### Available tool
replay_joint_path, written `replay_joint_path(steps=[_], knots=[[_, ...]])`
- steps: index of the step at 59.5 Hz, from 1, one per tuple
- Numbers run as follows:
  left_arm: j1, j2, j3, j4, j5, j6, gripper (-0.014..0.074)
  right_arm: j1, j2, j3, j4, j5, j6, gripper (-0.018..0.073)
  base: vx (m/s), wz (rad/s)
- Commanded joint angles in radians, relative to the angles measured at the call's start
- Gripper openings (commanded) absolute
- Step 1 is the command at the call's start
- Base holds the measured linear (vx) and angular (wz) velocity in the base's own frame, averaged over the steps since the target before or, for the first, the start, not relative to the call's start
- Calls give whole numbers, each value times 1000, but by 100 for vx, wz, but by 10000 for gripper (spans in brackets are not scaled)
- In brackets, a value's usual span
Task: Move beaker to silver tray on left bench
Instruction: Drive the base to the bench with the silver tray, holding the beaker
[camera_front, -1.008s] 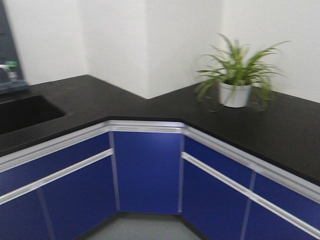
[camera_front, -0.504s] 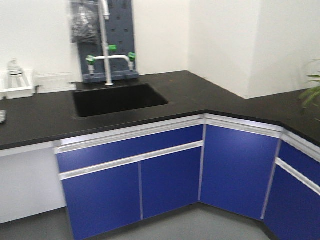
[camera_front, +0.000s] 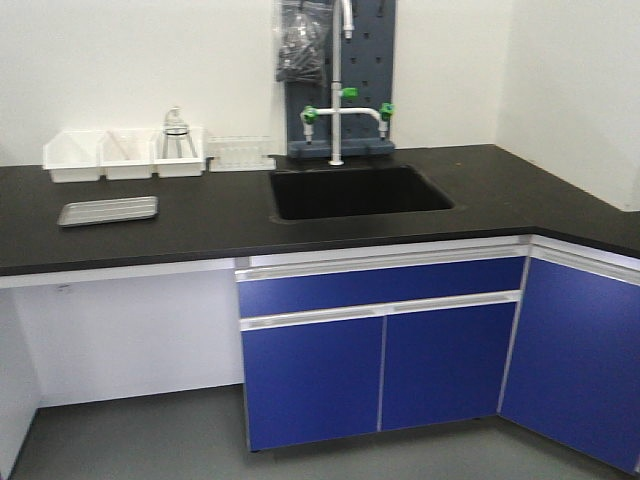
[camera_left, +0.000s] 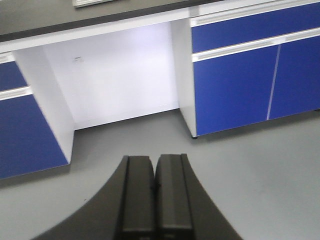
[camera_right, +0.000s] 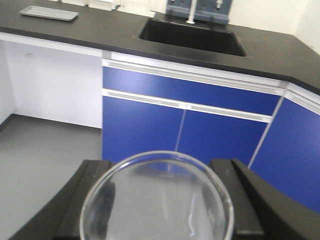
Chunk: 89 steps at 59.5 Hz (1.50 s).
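Note:
My right gripper (camera_right: 159, 172) is shut on the clear glass beaker (camera_right: 157, 200), whose round rim fills the gap between the black fingers. It hangs above the grey floor in front of the left bench (camera_front: 220, 225). The silver tray (camera_front: 108, 211) lies flat on the bench top, left of the sink; it also shows in the right wrist view (camera_right: 49, 13) at the far upper left. My left gripper (camera_left: 155, 165) is shut and empty, over the floor, facing the white panel (camera_left: 120, 75) under the bench. Neither gripper shows in the front view.
A sunken sink (camera_front: 358, 192) with a green-handled tap (camera_front: 340, 110) sits mid-bench. White bins (camera_front: 125, 155) holding a flask stand at the back left by the wall. Blue cabinet doors (camera_front: 380, 370) are below, and the bench turns a corner at the right (camera_front: 590, 225).
The front view has swung left: the potted plant has left the view, the bench corner has moved to the right edge, and the sink, white bins and silver tray have come in.

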Motion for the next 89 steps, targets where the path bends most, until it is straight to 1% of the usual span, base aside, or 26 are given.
replay_joint_path(steps=[1,32,66,77,89], knots=[[-6,-7,20,-3,-75,-2,1,-3,4,-30,-23,-74,-5,-11,-3,34],[-6,-7,20,-3,-75,-2,1,-3,4,-30,-23,-74,-5,-11,6,40],[-6,-7,20,-3,-75,-2,1,-3,4,-30,-23,-73,-5,-11,24,58],[-6,-7,20,-3,-75,-2,1,-3,4,-30,-23,-73,-5,-11,35,21],[-6,-7,20,-3,-75,-2,1,-3,4,-30,-23,-73,-5,-11,42,-9]])
